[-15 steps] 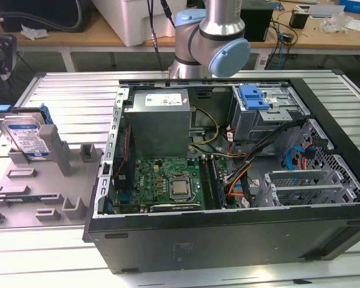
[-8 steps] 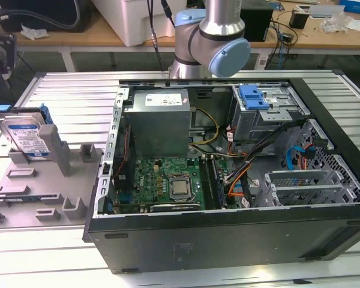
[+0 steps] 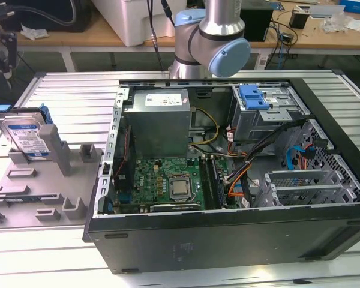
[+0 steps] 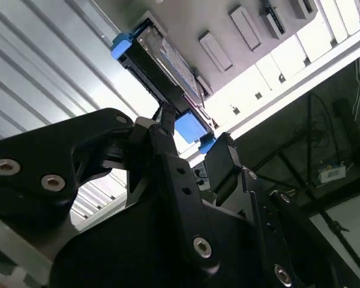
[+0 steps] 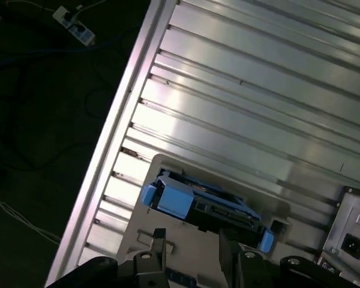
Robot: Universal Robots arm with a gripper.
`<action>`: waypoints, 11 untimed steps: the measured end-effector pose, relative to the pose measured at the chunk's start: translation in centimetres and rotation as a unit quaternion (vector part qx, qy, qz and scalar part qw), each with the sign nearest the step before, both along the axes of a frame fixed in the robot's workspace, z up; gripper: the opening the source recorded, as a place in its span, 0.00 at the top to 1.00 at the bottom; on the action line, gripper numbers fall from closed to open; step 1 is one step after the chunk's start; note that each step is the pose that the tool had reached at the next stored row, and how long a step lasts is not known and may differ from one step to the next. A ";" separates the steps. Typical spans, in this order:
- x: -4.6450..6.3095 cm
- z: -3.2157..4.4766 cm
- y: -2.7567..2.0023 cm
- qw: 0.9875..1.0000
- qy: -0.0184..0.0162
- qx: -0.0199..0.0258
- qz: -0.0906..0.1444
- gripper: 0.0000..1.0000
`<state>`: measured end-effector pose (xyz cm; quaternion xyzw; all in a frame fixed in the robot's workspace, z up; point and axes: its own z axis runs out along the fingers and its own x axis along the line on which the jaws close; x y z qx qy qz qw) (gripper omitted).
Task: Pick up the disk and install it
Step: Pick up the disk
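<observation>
My hand [image 5: 192, 255] hangs open and empty just above the disk [image 5: 204, 207], which stands on edge in a grey rack [image 3: 60, 157] beside the computer case [image 3: 228, 240]; I'd straddle its flat faces squarely before closing.

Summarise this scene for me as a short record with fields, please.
disk: standing upright in the grey holder, at the exterior view's left of the computer case
gripper: open, holding nothing, apart from the disk
cage: grey, blue latch, inside the computer case
progress: disk not yet picked up
</observation>
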<state>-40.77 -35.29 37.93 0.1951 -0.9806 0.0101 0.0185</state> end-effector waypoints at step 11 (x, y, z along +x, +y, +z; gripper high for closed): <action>0.0 0.00 0.00 0.992 -0.001 0.000 0.124 0.52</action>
